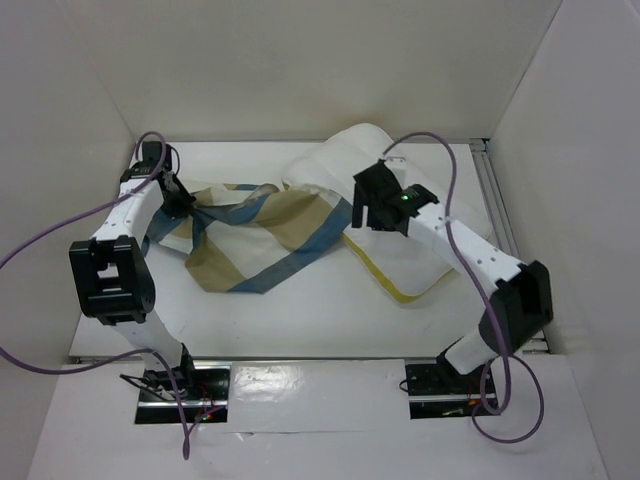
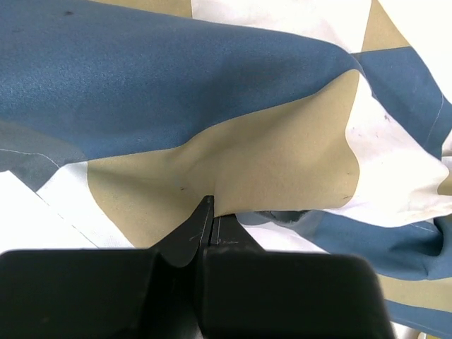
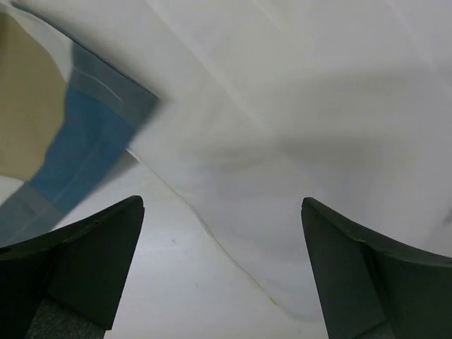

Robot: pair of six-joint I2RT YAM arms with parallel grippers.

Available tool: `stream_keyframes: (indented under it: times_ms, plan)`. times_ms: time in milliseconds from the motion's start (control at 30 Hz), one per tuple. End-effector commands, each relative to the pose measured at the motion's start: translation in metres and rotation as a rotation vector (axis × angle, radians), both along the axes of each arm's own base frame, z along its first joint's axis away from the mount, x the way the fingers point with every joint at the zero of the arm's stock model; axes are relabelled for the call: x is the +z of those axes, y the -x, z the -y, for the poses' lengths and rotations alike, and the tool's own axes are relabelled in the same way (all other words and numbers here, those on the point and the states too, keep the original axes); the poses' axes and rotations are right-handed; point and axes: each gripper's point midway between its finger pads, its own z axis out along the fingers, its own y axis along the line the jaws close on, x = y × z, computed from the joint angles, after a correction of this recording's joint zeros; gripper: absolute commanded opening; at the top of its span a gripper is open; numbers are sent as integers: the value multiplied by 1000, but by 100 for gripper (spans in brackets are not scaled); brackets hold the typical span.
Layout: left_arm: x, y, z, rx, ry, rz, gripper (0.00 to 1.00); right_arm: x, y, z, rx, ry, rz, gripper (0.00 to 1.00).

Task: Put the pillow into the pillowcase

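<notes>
The checked pillowcase (image 1: 262,235) lies crumpled at the table's centre-left. My left gripper (image 1: 181,204) is at its left end. In the left wrist view that gripper (image 2: 210,212) is shut on a fold of the pillowcase's (image 2: 212,85) tan cloth. The white pillow (image 1: 415,265) with yellow piping stretches from the back centre to the front right, and its left part goes under the pillowcase's right end. My right gripper (image 1: 366,214) hovers over that overlap. In the right wrist view the right gripper (image 3: 222,205) is open, with nothing between its fingers. Below it are the pillow's (image 3: 296,106) edge and a corner of the pillowcase (image 3: 70,141).
White walls close in the table on the left, back and right. A metal rail (image 1: 497,200) runs along the right side. Purple cables (image 1: 60,235) loop off both arms. Bare white tabletop (image 1: 300,310) lies in front of the cloth.
</notes>
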Motion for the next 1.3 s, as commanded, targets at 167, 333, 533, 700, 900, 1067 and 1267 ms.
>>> stream_keyframes:
  times_ms: [167, 333, 533, 700, 900, 1067, 1267]
  plan:
    - [25, 5, 1, 1, -3, 47, 0, -54, -76, -52, 190, 151, -98, 99]
    - [34, 11, -16, 60, -32, 61, 0, -61, -52, -56, 277, 181, -131, 99]
    - [34, 6, -20, 65, -24, 63, 0, -68, -23, -40, 319, 210, -166, 99]
    - [42, 2, -19, 59, -18, 84, 0, -89, -18, -33, 332, 252, -203, 99]
    - [45, 2, -17, 53, -9, 87, 0, -95, -63, -19, 241, 284, -169, 53]
    - [49, 2, -14, 25, -4, 98, 0, -6, -104, 6, 70, 29, 55, 0]
    - [38, 0, -5, -3, 45, 74, 0, 152, -88, 14, 164, -211, 493, 0]
